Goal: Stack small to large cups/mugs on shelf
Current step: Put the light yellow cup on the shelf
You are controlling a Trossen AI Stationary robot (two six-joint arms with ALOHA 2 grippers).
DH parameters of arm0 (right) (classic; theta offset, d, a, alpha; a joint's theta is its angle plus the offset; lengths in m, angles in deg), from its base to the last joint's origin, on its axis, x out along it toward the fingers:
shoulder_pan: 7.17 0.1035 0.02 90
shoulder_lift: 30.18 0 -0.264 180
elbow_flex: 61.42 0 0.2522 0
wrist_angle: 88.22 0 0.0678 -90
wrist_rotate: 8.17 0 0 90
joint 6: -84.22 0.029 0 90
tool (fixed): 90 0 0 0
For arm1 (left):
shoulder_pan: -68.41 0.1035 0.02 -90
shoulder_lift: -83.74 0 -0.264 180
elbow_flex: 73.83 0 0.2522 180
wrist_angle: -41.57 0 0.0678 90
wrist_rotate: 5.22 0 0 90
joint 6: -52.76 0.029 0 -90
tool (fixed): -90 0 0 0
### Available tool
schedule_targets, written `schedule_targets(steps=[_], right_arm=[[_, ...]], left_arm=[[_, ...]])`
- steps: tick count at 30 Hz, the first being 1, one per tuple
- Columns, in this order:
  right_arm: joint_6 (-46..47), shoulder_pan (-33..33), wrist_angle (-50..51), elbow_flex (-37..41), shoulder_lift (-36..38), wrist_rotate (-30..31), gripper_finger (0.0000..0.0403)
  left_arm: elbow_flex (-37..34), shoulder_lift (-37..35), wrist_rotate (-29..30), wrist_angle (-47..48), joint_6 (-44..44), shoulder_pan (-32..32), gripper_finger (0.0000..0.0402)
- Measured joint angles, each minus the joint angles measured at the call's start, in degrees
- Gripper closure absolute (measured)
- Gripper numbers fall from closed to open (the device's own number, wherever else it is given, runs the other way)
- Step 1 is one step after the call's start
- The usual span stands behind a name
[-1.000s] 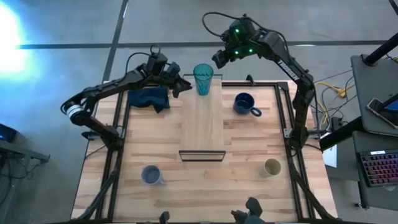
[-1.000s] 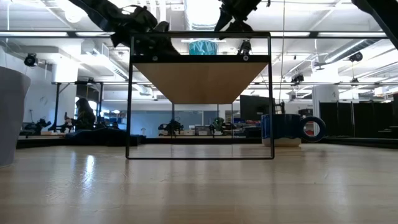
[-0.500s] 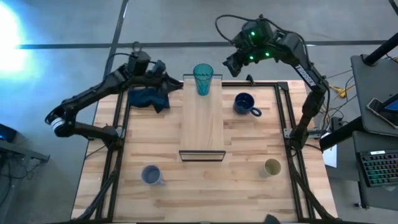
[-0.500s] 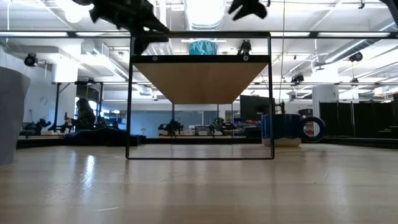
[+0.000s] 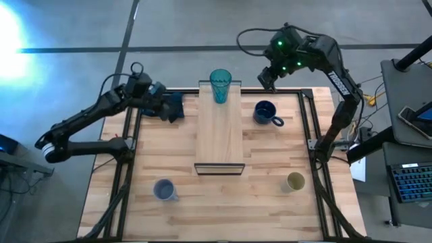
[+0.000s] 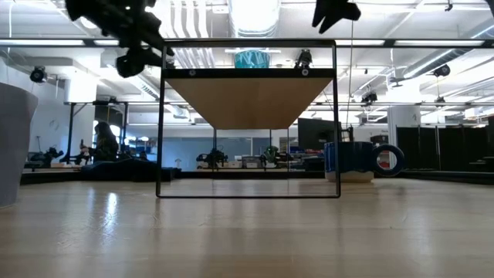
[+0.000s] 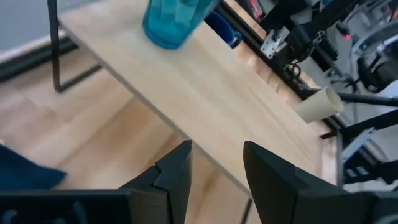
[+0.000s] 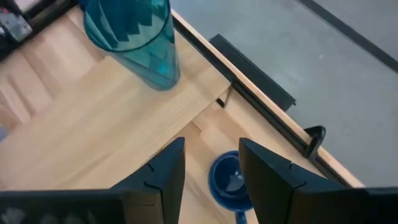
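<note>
- From above: both my arms have pulled outward from the shelf [image 5: 219, 128]; my left claw [image 5: 164, 102] hangs over the blue cloth [image 5: 173, 106], my right claw [image 5: 268, 77] above the far edge, near the navy mug [image 5: 265, 112]
- The teal tumbler [image 5: 219, 85] stands upright at the shelf's far end; the grey mug [image 5: 163, 190] and cream cup [image 5: 295, 181] sit on the table's near side
- Wrist views: both claws show parted fingers, holding nothing

teal tumbler [image 5: 220, 85] upright at shelf [image 5: 219, 138] far end; navy mug [image 5: 265, 112], blue-grey mug [image 5: 163, 190], cream cup [image 5: 295, 181] upright on tabletop, unstacked
</note>
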Motion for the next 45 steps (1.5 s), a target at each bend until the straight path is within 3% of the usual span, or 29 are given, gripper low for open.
schedule_targets(steps=[5,12,26,32,37,45], right_arm=[[4.12,0.06,-0.06,2.59,3.48,0.01,0.0259],[9.61,0.41,-0.03,14.13,10.85,-0.16,0.0259],[22.63,7.3,0.0,41.35,31.4,-2.18,0.0259],[27.81,14.76,-0.01,50.35,39.95,-4.65,0.0259],[37.43,23.34,0.01,57.28,45.68,-5.1,0.0259],[52.32,44.03,-0.43,63.36,46.96,-5.47,0.0263]], left_arm=[[-4.92,-5.87,-0.06,0.03,-1.99,-1.17,0.0272],[-8.1,-9.57,-0.15,-2.22,-4.75,-1.59,0.0272],[-9.16,-6.28,-3.64,-3.67,-4.51,-1.57,0.0272],[-9.04,-4.52,-5.22,-3.55,-3.23,-1.57,0.0272],[-9.05,-4.33,-5.24,-5.65,-2.95,-1.57,0.0272],[-9.05,-5.5,-5.04,-6.97,-3.35,-1.57,0.0272]])
